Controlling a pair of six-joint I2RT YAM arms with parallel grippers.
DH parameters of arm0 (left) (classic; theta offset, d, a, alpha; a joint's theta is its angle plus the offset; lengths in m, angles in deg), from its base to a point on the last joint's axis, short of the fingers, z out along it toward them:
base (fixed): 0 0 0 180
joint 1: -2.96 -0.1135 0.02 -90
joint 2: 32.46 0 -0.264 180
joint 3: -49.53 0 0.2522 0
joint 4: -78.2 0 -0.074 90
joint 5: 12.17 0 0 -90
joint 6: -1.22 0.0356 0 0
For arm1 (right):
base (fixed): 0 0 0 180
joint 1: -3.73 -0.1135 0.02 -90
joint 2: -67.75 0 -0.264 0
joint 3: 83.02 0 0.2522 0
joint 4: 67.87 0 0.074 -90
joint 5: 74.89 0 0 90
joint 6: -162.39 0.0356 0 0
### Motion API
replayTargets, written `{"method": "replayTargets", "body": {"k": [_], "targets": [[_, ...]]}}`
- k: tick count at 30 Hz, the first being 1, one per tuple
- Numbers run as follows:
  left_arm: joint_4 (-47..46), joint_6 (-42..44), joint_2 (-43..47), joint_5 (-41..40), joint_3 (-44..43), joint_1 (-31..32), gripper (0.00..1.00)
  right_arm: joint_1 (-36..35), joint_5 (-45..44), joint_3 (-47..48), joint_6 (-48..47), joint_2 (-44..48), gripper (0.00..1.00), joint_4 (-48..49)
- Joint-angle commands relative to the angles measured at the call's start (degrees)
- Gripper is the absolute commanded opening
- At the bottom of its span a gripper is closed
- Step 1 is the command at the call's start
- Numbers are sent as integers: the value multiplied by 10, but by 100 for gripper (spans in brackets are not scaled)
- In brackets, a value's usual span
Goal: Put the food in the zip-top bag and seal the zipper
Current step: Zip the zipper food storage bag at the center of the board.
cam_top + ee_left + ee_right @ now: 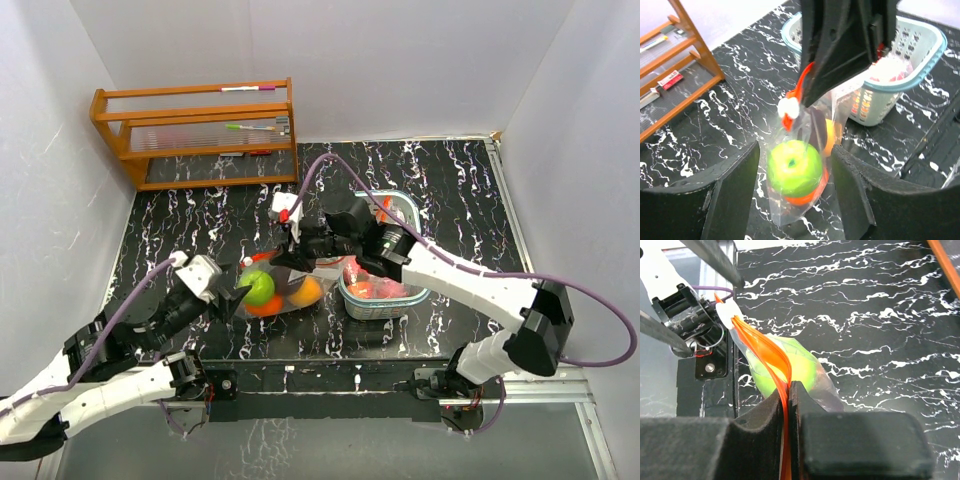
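A clear zip-top bag (285, 298) hangs upright from its orange zipper strip (765, 350). My right gripper (789, 390) is shut on that strip; it also shows in the top view (292, 257). A white slider (788, 107) sits at the strip's far end. Inside the bag are a lime green fruit (794, 167), orange fruit (805, 199) beneath it and a dark one behind. My left gripper (795, 192) is open, its fingers either side of the bag's lower part, apart from it. More red and pink fruit (375, 288) lie in the basket.
The pale-blue slatted basket (385, 305) stands just right of the bag, under my right arm. A wooden rack (195, 130) holding pens stands at the back left. White walls close in the table on three sides.
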Motion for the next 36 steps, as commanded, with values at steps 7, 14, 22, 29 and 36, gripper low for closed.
{"method": "replayTargets", "body": {"k": [7,14,22,29,36], "targets": [[-112,19,5,-31,42,1,62,1,-38,-24,53,69,8,95],[-199,34,-2,-31,72,1,65,1,-33,-26,51,81,8,83],[-249,37,-6,-42,85,1,55,1,-32,-39,51,96,8,84],[-282,33,-9,-49,101,1,37,2,-29,-44,53,100,8,84],[-309,33,-15,-27,106,1,49,1,-26,-41,53,94,8,81]]}}
